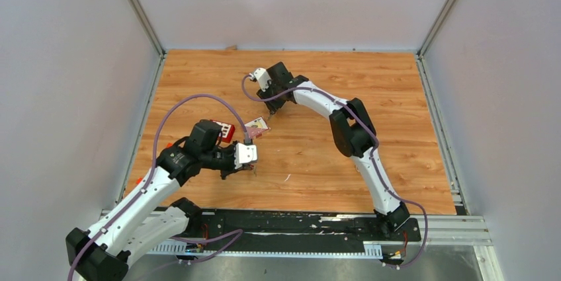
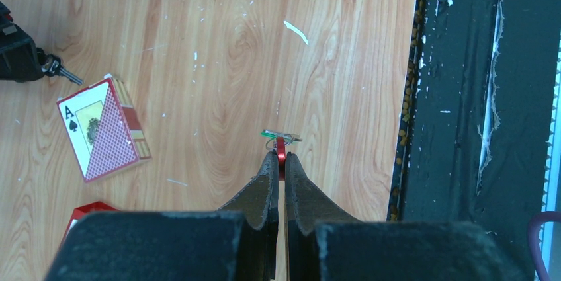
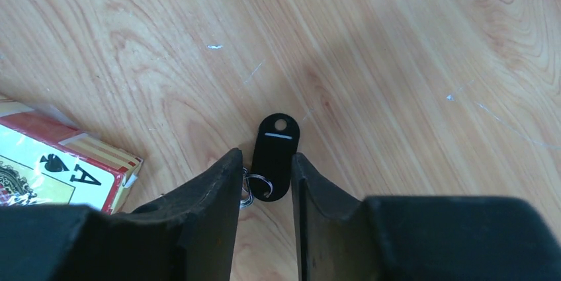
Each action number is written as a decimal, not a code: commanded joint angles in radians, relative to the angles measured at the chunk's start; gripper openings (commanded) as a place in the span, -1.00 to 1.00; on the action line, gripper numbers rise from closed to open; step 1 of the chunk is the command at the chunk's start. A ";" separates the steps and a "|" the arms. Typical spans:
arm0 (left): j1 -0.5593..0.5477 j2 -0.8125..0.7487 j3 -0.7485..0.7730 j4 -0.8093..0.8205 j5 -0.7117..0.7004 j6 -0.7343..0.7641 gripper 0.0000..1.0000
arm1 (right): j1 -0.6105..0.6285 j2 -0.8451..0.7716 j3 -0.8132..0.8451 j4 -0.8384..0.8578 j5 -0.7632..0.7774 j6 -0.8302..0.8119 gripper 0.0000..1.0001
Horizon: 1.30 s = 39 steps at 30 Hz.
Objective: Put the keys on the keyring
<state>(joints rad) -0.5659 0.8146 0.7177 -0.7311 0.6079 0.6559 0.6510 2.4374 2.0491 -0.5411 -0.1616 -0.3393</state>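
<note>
My left gripper (image 2: 280, 155) is shut on the red keyring (image 2: 280, 147), held edge-on well above the table. The green-headed key (image 2: 280, 135) lies across the ring's far end with a thin wire loop beside it. In the top view this gripper (image 1: 248, 163) is at the table's left middle. My right gripper (image 3: 264, 157) is open and low over the table, with the black-headed key (image 3: 276, 154) lying between its fingers. A small metal ring (image 3: 249, 187) lies by the left finger. In the top view the right gripper (image 1: 272, 106) is just beyond the card box.
A playing-card box with the ace of spades (image 2: 99, 129) lies between the two grippers and also shows in the right wrist view (image 3: 53, 175). A red box (image 1: 225, 130) sits under my left arm. The black base rail (image 2: 463, 96) runs along the near edge.
</note>
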 commanded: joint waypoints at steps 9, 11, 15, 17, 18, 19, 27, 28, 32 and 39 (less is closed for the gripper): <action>0.004 -0.006 -0.006 0.025 0.020 -0.009 -1.00 | -0.004 -0.170 -0.253 0.084 0.083 -0.035 -0.47; 0.004 -0.006 -0.005 0.025 0.021 -0.009 -1.00 | -0.008 -0.200 -0.294 0.085 0.085 -0.046 -0.53; 0.004 -0.006 -0.001 0.024 0.022 -0.009 -1.00 | -0.016 -0.279 -0.384 0.093 0.077 -0.062 -0.62; 0.006 -0.006 -0.001 0.023 0.021 -0.010 -1.00 | -0.019 -0.320 -0.429 0.093 0.070 -0.071 -0.67; 0.005 -0.005 -0.001 0.023 0.020 -0.011 -1.00 | -0.021 -0.340 -0.459 0.094 0.066 -0.075 -0.72; 0.005 -0.004 -0.001 0.023 0.019 -0.010 -1.00 | -0.024 -0.363 -0.481 0.092 0.060 -0.078 -0.76; 0.005 0.015 0.010 0.011 0.016 0.001 -1.00 | -0.063 -0.509 -0.611 0.052 -0.031 -0.107 -0.85; 0.005 0.018 0.012 0.010 0.015 0.003 -1.00 | -0.066 -0.520 -0.624 0.049 -0.039 -0.114 -0.86; 0.005 0.029 0.019 0.011 0.015 0.010 -1.00 | -0.081 -0.558 -0.653 0.047 -0.083 -0.151 -0.86; 0.005 0.035 0.022 0.011 0.021 0.014 -1.00 | -0.084 -0.544 -0.630 0.016 -0.169 -0.352 -0.27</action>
<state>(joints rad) -0.5659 0.8528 0.7147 -0.7296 0.6083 0.6586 0.5632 1.9156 1.4036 -0.5079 -0.2447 -0.5350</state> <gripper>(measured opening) 0.051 0.295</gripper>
